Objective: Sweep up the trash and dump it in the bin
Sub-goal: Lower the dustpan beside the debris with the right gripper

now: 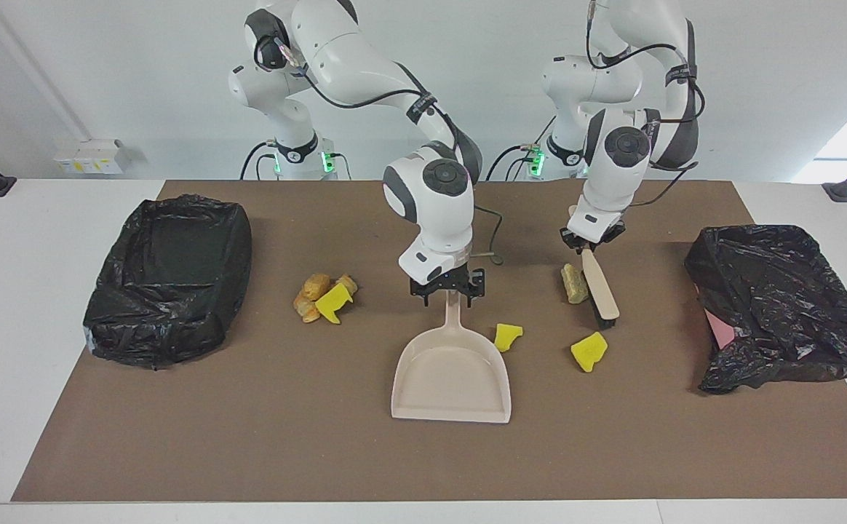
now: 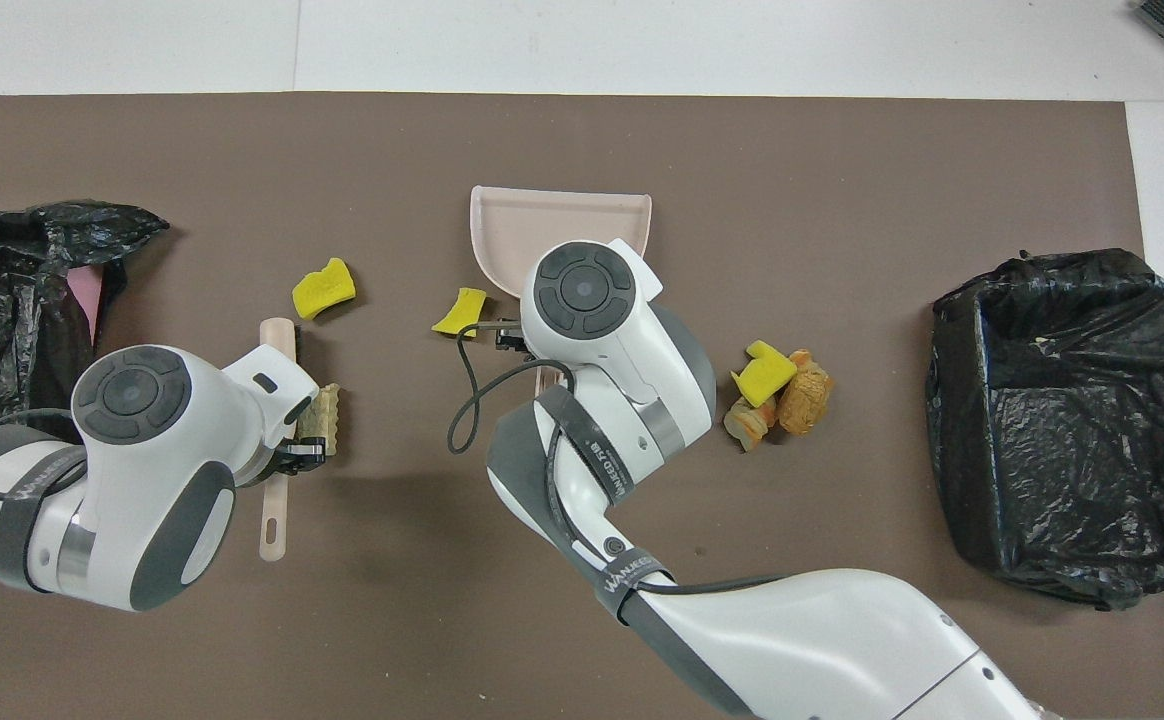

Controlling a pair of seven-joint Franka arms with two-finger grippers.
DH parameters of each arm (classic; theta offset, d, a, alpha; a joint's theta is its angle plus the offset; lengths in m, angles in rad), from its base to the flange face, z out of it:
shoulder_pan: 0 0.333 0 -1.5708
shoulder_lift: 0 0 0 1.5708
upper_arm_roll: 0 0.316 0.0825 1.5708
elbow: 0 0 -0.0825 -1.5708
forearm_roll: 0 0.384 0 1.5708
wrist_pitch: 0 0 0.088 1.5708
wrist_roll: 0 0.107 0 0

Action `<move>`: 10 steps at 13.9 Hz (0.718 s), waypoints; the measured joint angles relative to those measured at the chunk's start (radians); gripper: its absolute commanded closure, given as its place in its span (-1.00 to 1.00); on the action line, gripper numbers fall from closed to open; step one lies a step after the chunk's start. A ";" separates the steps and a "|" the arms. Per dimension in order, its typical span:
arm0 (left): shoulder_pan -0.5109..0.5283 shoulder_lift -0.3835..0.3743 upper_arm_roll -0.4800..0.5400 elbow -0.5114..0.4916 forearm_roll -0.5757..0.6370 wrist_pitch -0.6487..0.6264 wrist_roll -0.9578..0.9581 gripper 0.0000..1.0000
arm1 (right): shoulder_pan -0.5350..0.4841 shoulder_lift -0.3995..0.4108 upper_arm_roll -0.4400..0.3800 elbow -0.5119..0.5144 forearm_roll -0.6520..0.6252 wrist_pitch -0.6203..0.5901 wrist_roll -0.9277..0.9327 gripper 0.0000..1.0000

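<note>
While the left pincer is clamped on the brush handle, bristles down on the mat, the right pincer sits at the dustpan handle w/ its tips spread either side, not pinching it.

Clock dirs. taken in the facing view, dustpan as dial centre:
- Trash, 7 pcs approx. A pile at 10 o'clock holds abt 3 tan lumps plus 1 yellow bit, touching.
- A 2nd yellow bit lies just beside the pan wall at 2 o'clock, a 3rd near at 3 o'clock.
- 1 more tan lump at 2 o'clock, touching the brush.
- Bin, 1, black-lined, at 9 o'clock, by the mat edge at the right arm's end.
- Black bag, 1, crumpled, at 3 o'clock, overhanging the mat edge at the left arm's end, pink showing under it.

Open room: bare brown mat runs from the pan lip at 6 o'clock to the mat edge. A white bench margin frames it.

Writing: arm straps carry white lettering, not legible.
</note>
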 measured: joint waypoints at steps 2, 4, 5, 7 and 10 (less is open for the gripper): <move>-0.009 0.018 -0.004 0.003 -0.021 0.031 0.026 1.00 | 0.001 0.002 0.001 0.000 0.000 0.000 -0.003 1.00; -0.042 0.032 -0.008 0.021 -0.075 0.039 0.030 1.00 | 0.006 0.002 0.002 0.001 0.002 0.000 -0.003 1.00; -0.062 0.036 -0.010 0.028 -0.096 0.039 0.035 1.00 | 0.005 0.002 0.001 0.001 0.001 0.000 -0.006 1.00; -0.123 0.038 -0.012 0.036 -0.132 0.039 0.038 1.00 | -0.006 0.001 0.001 0.002 0.002 0.004 -0.156 1.00; -0.155 0.047 -0.012 0.073 -0.182 0.039 0.036 1.00 | -0.065 -0.022 -0.001 0.001 0.004 0.004 -0.522 1.00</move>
